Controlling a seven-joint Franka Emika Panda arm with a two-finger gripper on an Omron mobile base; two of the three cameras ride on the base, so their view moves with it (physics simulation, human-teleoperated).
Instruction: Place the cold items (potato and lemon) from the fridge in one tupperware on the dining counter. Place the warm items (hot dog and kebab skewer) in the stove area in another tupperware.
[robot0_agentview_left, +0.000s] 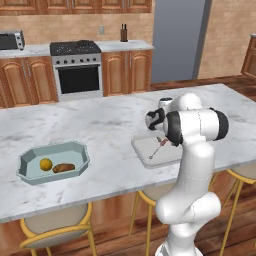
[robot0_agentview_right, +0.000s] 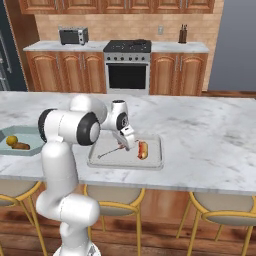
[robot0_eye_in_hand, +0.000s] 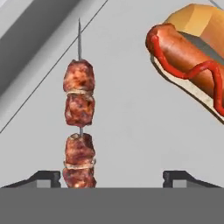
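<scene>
Kebab lies flat in the grey tub on the counter, hot dog beside it, apart. My gripper hangs right over them, jaws spread wide with nothing between them (skewer nearer the left tip). I read both warm items as delivered. Lemon and potato sit together in the teal tub, well apart.

Arm bent fwd, wrist angled down; gripper spread wide, nothing btwn fingers.
</scene>
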